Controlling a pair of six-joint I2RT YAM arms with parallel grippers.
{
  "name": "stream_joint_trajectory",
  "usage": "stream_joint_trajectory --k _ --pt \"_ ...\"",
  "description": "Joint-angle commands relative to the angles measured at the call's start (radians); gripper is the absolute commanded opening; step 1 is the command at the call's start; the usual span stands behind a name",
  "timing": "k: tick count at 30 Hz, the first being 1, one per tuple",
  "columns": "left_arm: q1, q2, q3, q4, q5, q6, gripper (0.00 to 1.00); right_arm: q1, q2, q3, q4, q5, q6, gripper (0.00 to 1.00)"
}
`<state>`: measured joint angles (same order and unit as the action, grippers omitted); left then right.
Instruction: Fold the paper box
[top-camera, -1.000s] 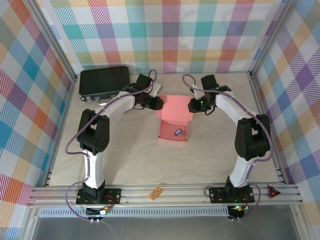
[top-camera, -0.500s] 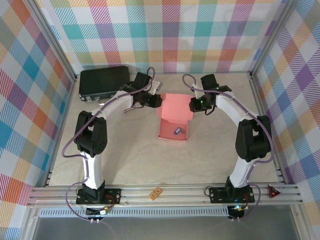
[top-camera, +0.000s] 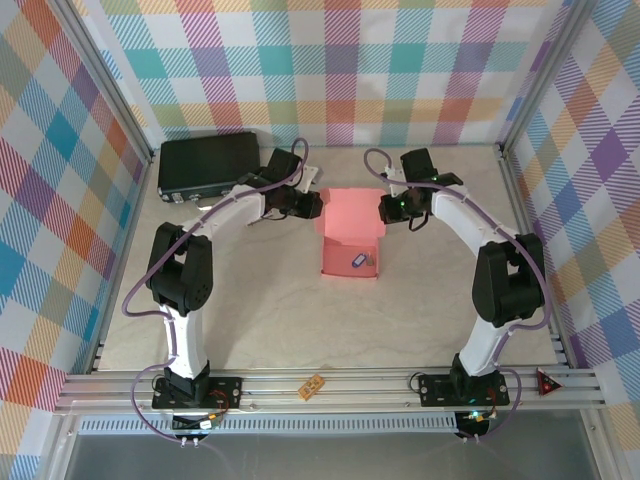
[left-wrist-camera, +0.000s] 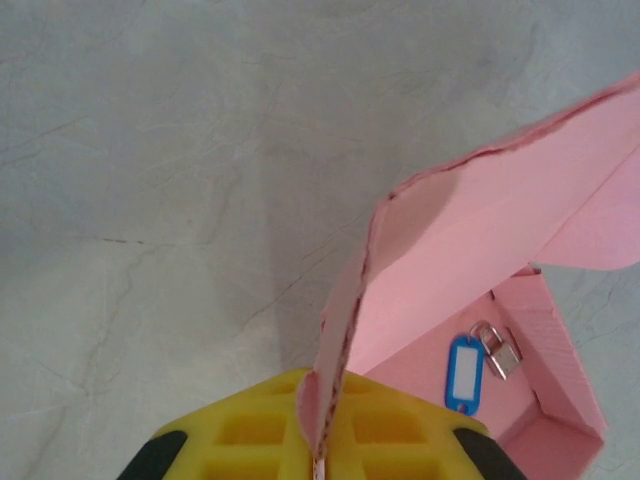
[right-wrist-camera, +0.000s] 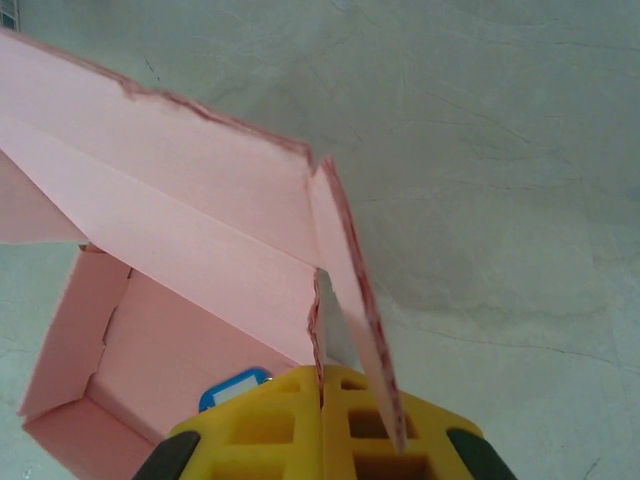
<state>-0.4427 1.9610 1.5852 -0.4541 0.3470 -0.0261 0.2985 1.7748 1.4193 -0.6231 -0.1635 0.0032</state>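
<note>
The paper box (top-camera: 350, 225) has each lid flap clamped by the left gripper (top-camera: 318, 205) and right gripper (top-camera: 383, 210).

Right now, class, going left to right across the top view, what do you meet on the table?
Black rectangular hard case → left tool → salmon-pink card paper box → right tool.

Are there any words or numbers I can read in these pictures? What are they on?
No words or numbers can be read.
On the blue key tag inside the paper box: the white label looks blank.
On the small brown piece at the near edge: marks too small to read.
</note>
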Motion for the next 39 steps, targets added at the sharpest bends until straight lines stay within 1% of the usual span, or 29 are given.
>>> stream_joint_trajectory --k 1,7,14,16,19,25,34,39 --pt "-0.003 -0.047 -0.040 0.047 -0.030 -0.044 0.07 0.014 -0.034 -0.022 0.029 0.012 0.023 0.05" --pt "-0.017 -0.089 -0.103 0.135 -0.082 -0.116 0.05 0.035 -0.083 -0.084 0.114 0.067 0.066 0.01" --pt "-0.049 -0.153 -0.189 0.272 -0.147 -0.163 0.05 0.074 -0.176 -0.197 0.262 0.168 0.099 0.01" --pt "-0.062 -0.167 -0.208 0.299 -0.179 -0.170 0.05 0.083 -0.199 -0.226 0.301 0.184 0.098 0.02" --pt "-0.076 -0.182 -0.241 0.345 -0.199 -0.188 0.05 0.091 -0.226 -0.268 0.358 0.192 0.104 0.02" --pt "-0.103 -0.210 -0.314 0.428 -0.252 -0.245 0.05 0.112 -0.235 -0.313 0.422 0.228 0.113 0.02" --pt "-0.131 -0.242 -0.403 0.526 -0.325 -0.341 0.05 0.172 -0.248 -0.372 0.519 0.360 0.148 0.01" --pt "-0.159 -0.275 -0.459 0.595 -0.409 -0.384 0.05 0.204 -0.275 -0.418 0.586 0.440 0.172 0.02"
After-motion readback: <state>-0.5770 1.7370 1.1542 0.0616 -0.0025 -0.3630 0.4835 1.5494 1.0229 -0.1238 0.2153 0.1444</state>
